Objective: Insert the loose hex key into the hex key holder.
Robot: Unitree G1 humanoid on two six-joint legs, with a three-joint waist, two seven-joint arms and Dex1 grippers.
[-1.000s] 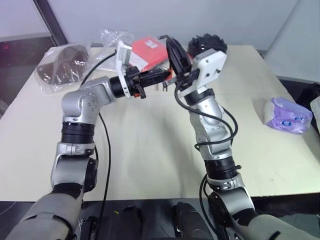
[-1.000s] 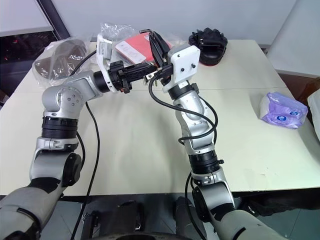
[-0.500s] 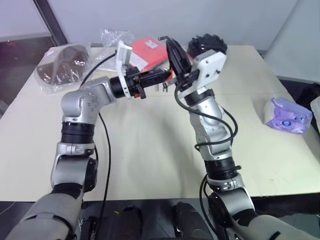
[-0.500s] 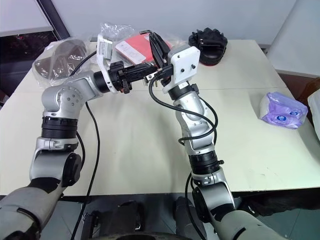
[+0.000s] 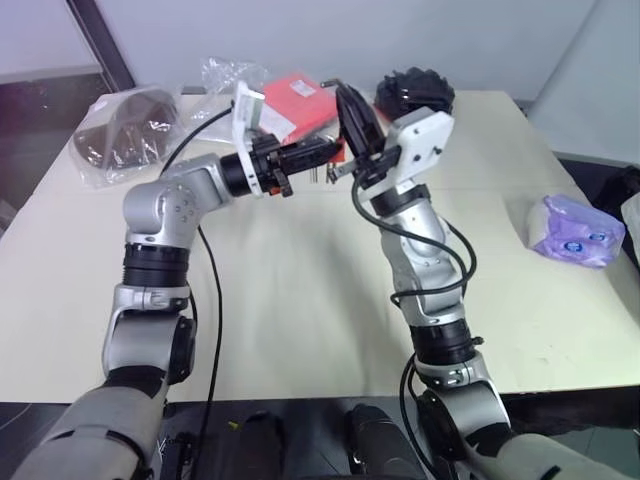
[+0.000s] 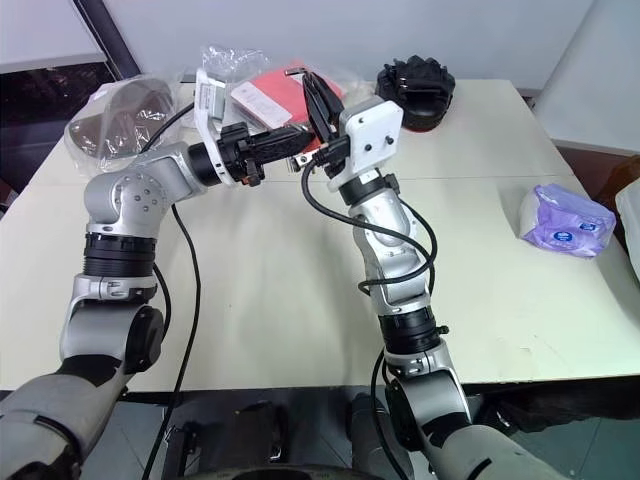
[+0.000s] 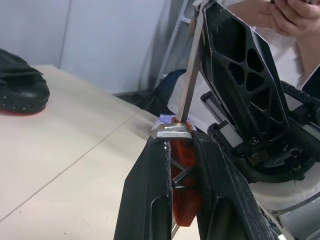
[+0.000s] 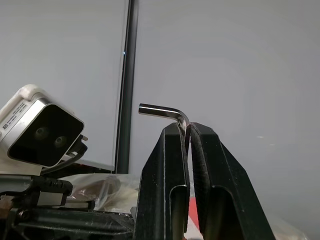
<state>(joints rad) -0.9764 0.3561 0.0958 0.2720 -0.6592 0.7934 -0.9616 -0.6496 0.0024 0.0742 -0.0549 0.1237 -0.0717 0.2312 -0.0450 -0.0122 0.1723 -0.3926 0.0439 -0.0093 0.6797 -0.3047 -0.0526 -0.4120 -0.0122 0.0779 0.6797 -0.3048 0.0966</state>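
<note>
**Inspector A:** Both arms are raised above the cream-coloured rectangular table (image 5: 300,290). The left gripper (image 7: 181,131) is clamped on the small red-orange plastic hex key holder (image 7: 182,190), which sits squeezed between its two black fingers. A short grey metal key (image 7: 171,132) lies across the holder's end.

**Inspector B:** And the right gripper (image 8: 189,131)?

**Inspector A:** Its fingers are pressed together on the thin dark grey L-shaped loose hex key (image 8: 165,112), the bent end projecting past the fingertips. In the left wrist view the long shaft of that key runs down to the top of the holder; whether it has entered a slot I cannot tell.

**Inspector B:** Any legible writing?

**Inspector A:** None. The flat red packet in clear plastic (image 6: 265,92) carries a white label, unreadable. The purple pouch (image 6: 565,222) at the table's right edge has a round blue mark, also unreadable.

**Inspector B:** Other items?

**Inspector A:** A dark domed object in a clear bag (image 5: 125,130) at the far left corner, a black studded object (image 6: 415,80) at the far edge, and a person's hands (image 7: 295,11) beyond the table.
</note>
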